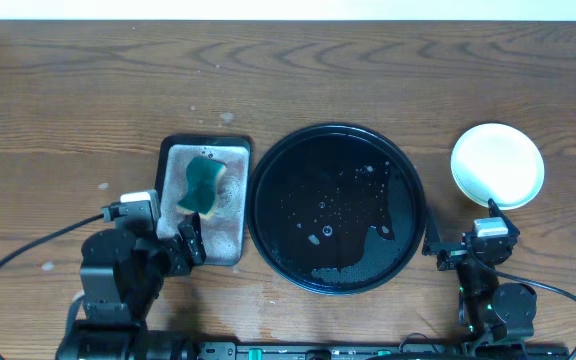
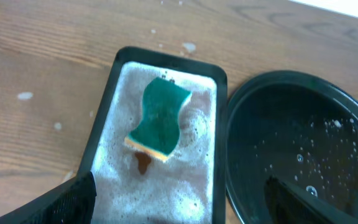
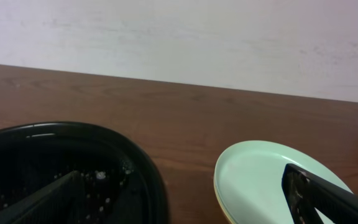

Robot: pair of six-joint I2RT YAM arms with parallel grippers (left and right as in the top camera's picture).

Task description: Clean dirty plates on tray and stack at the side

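Tray cleared of plates, stack on the counter to its right, both grippers spread and holding nothing.

From overhead I see the black tray [image 1: 288,170] carrying only water drops and a thin puddle. The plates [image 1: 497,165] sit in one stack on the counter [image 1: 68,100] just off its right rim. My right wrist view shows a pale mint plate on top with a yellow edge under it. My left gripper [image 2: 179,186] hangs with its fingers wide apart over the near end of the small grey tray [image 2: 104,109], where a green sponge [image 2: 160,118] lies in foam. My right gripper [image 3: 182,177] is just as wide, raised between the black tray and the stack.
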